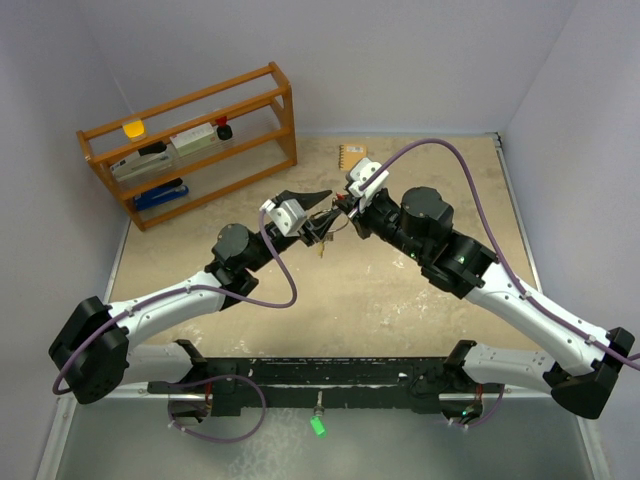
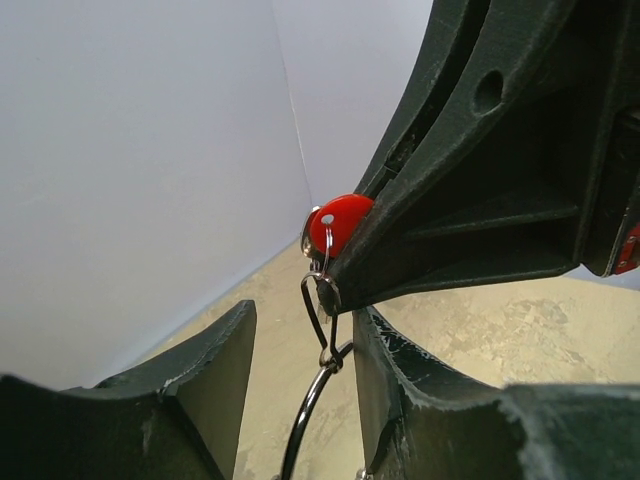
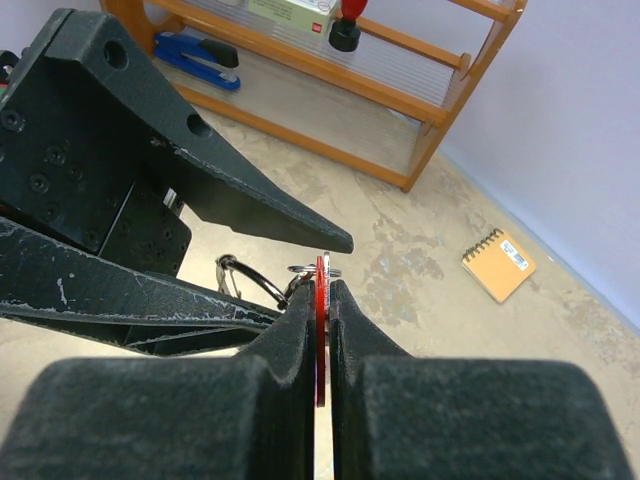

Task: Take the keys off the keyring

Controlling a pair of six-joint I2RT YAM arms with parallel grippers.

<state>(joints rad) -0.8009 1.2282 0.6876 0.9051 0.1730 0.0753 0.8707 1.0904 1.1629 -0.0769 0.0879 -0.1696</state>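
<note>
My right gripper is shut on the red-headed key, held edge-on between its pads above the table. In the left wrist view the red head shows at the right gripper's finger. A thin wire loop links it to the silver keyring, which hangs below. My left gripper is open, its fingers on either side of the ring, which lies close to the right finger. A small pale key seems to dangle under the grippers. The other keys are hidden.
A wooden rack stands at the back left, holding a blue stapler and other small items. A small orange notebook lies on the table behind the grippers. Walls close the back and sides.
</note>
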